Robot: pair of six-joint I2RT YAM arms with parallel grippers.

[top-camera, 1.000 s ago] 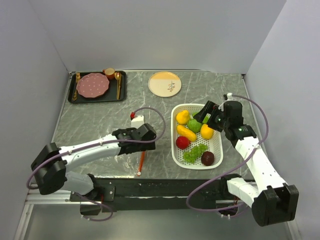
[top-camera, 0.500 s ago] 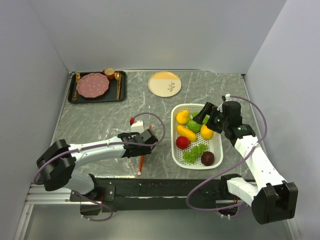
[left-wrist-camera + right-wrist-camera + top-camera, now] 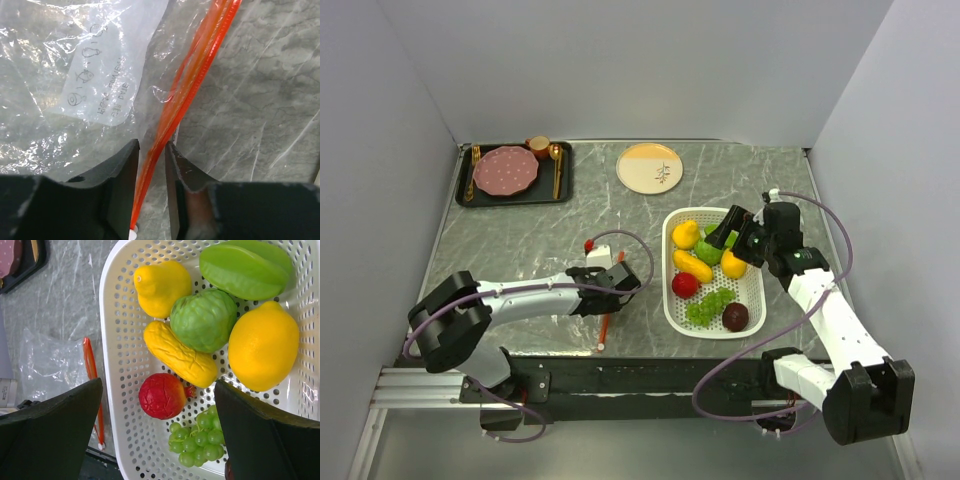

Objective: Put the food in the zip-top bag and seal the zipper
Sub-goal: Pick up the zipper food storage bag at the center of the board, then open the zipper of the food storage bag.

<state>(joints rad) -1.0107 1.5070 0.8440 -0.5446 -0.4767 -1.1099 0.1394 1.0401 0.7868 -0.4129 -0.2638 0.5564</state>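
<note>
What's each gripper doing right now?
Left gripper: jaws narrow, straddling the zipper; grip cannot be told.
Right gripper: open, empty, above the basket.

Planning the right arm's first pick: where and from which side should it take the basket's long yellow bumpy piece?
Probably from above, the open right pincer closing across the narrow middle of the long yellow piece. It lies flat and slanted in the white basket, neighbours crowding it, so sideways approaches look blocked.

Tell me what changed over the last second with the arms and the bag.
The left gripper moved down toward the zipper, and its jaws narrowed around the strip, a gap still showing. The right gripper stayed open over the basket, shifting only slightly. The food and zip-top bag lie as before.
</note>
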